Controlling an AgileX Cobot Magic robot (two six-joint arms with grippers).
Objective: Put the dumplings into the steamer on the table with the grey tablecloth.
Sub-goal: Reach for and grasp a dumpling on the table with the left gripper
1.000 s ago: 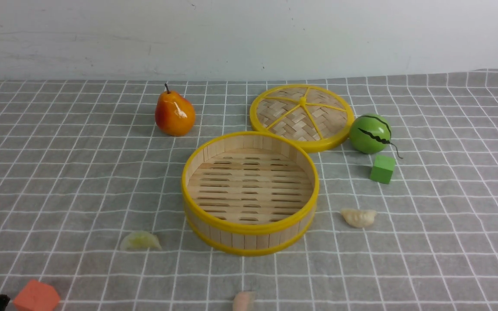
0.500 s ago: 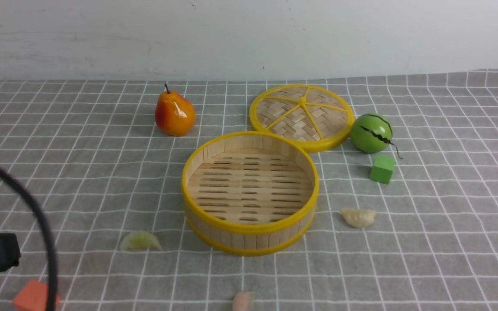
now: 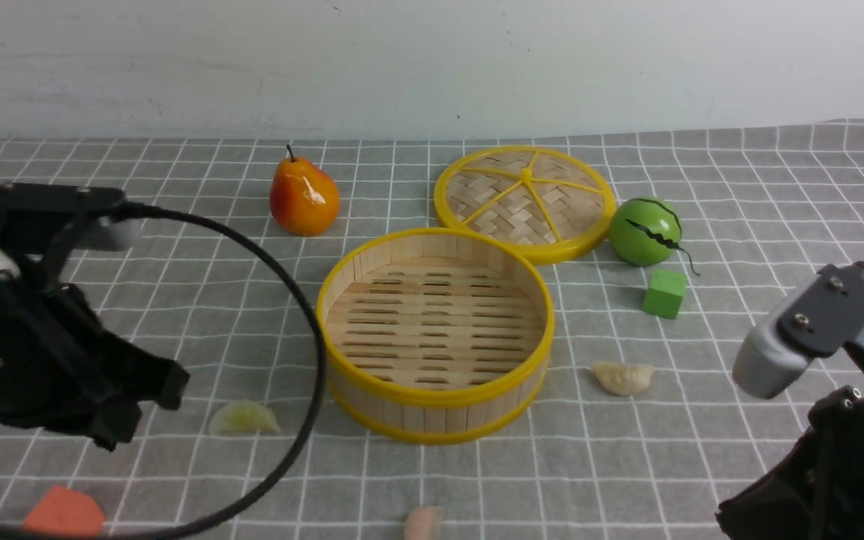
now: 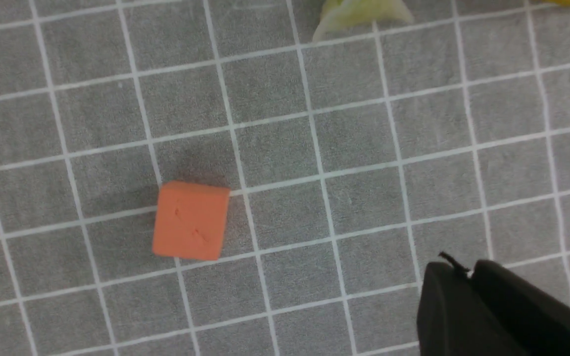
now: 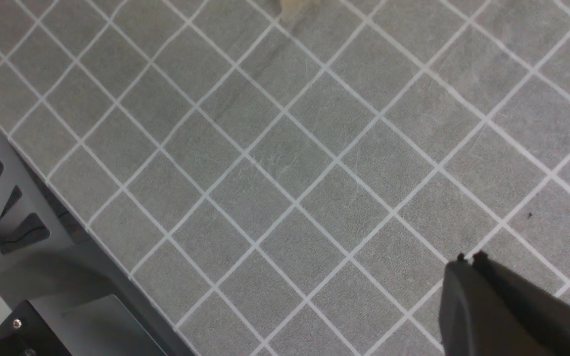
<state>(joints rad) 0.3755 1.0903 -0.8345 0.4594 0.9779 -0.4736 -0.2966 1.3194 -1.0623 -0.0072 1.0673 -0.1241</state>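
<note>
Both jaws swung in — closed, empty | green dumpling near left jaws

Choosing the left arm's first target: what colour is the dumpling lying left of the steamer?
The dumpling is pale green and glossy; the front view shows it best.

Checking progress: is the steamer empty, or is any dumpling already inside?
Empty. The steamer shows a bare slotted floor. The green dumpling, cream dumpling and pinkish dumpling all lie on the grey tablecloth outside it.
</note>
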